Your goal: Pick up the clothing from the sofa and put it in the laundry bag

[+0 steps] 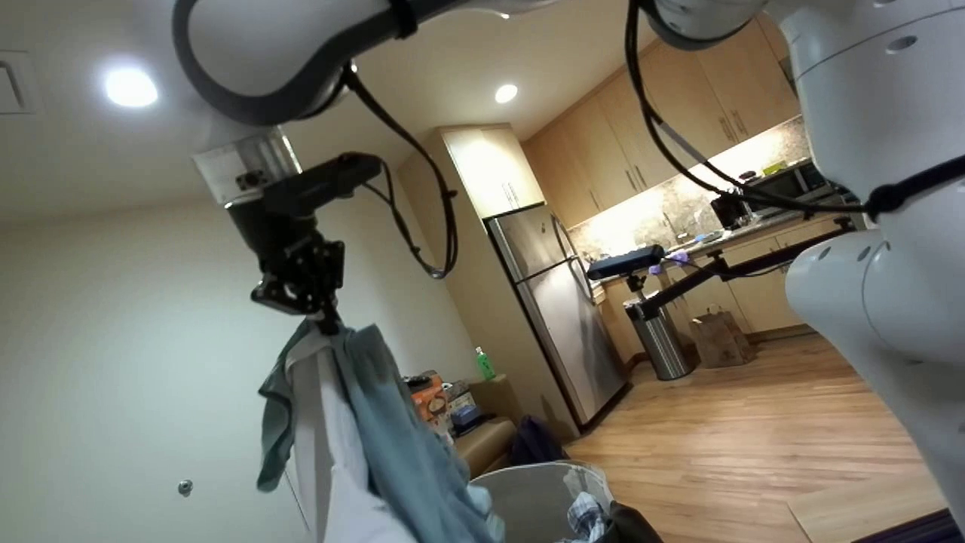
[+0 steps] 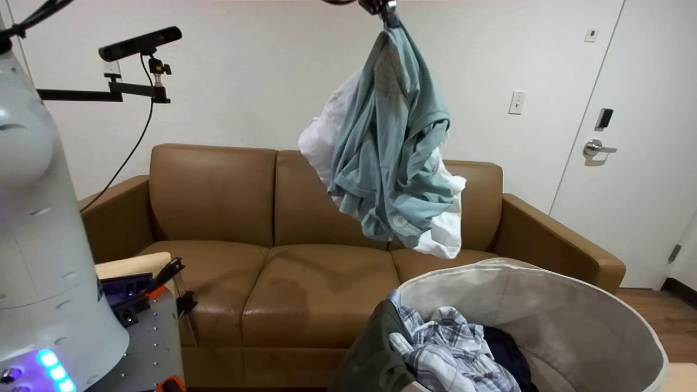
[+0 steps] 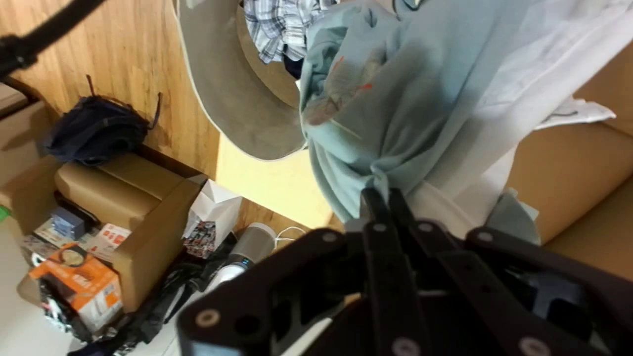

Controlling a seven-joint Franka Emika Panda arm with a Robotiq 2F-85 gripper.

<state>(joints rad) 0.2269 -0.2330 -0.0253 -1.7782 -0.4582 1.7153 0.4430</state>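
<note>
Because the clothing (image 1: 403,437) falls in long, loose folds from the gripper (image 1: 329,323) in an exterior view, I judge it soft, light and limp, with nothing about it likely to break. Blue-grey cloth hangs beside white; whether they are one piece or two I cannot tell.

In an exterior view with the sofa (image 2: 212,196) behind, the clothing hangs in the air, higher than the laundry bag (image 2: 572,316), its lowest white corner showing near the rim. It should swing when carried, and that corner could drape over the edge unless the clothing comes well over the mouth. Plaid cloth (image 2: 452,348) lies inside the bag.

In the wrist view, the fingers (image 3: 373,205) are clamped on a small pucker of the blue-grey cloth. Fabric like this probably does not slip easily, so the pinch should do; the white cloth needs more watching, since it may slide free. Were a fresh hold needed, a thicker bunch taking in both colours, high up, would be surer.
</note>
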